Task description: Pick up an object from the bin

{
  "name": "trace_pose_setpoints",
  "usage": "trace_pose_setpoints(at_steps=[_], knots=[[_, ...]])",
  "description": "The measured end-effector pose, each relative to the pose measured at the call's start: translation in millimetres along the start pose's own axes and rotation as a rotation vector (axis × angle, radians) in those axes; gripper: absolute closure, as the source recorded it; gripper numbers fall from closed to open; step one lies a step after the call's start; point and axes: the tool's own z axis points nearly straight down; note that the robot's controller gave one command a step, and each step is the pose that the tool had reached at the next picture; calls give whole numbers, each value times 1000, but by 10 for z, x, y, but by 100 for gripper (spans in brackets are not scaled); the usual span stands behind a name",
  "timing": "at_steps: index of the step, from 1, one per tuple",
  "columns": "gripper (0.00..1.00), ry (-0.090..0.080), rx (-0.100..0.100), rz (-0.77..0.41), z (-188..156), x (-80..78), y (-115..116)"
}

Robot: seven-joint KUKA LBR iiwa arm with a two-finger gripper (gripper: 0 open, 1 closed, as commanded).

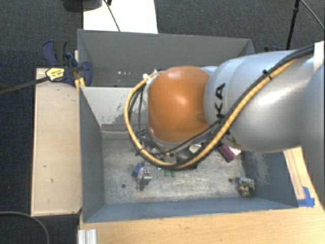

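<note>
Objects for picking lie loose on the floor of the grey metal bin (91, 151), which fills the middle of the frame. The silver arm (269, 105) enters from the right, with its orange cover (175, 103) over the bin's centre. The claw (170, 160) sits beneath this cover; whether it is apart or together I cannot tell. A purple piece (228, 152) lies just right of it, a blue-grey piece (140, 174) lower left, and a brownish lump (246, 186) at the lower right.

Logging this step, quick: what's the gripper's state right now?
Gripper: cannot be told; the arm's orange cover hides most of it, low in the bin.
</note>
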Motion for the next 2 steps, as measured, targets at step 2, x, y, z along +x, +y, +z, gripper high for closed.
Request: trace_pose_setpoints(at_steps=[2], knots=[[0, -12, -3, -241, 1332, -414, -296]])
